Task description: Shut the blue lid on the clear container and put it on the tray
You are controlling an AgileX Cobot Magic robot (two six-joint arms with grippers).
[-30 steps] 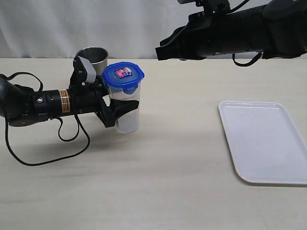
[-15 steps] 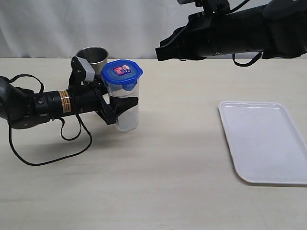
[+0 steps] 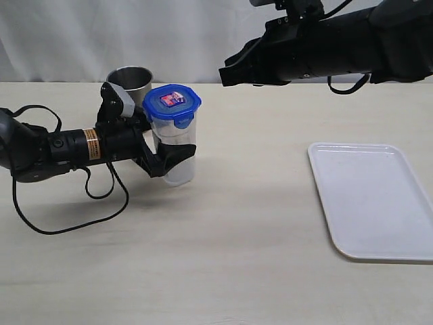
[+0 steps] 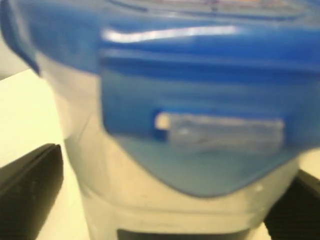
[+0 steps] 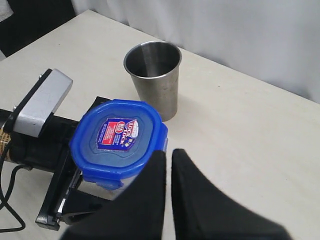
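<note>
Blue lid [image 3: 173, 103] atop upright clear container [image 3: 177, 135]

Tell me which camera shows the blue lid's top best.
The right wrist view: it looks down on the blue lid, showing its whole top face and sticker. The exterior view shows it smaller and slanted, on the clear container. The left wrist view shows only a blurred side with one flap.
</note>
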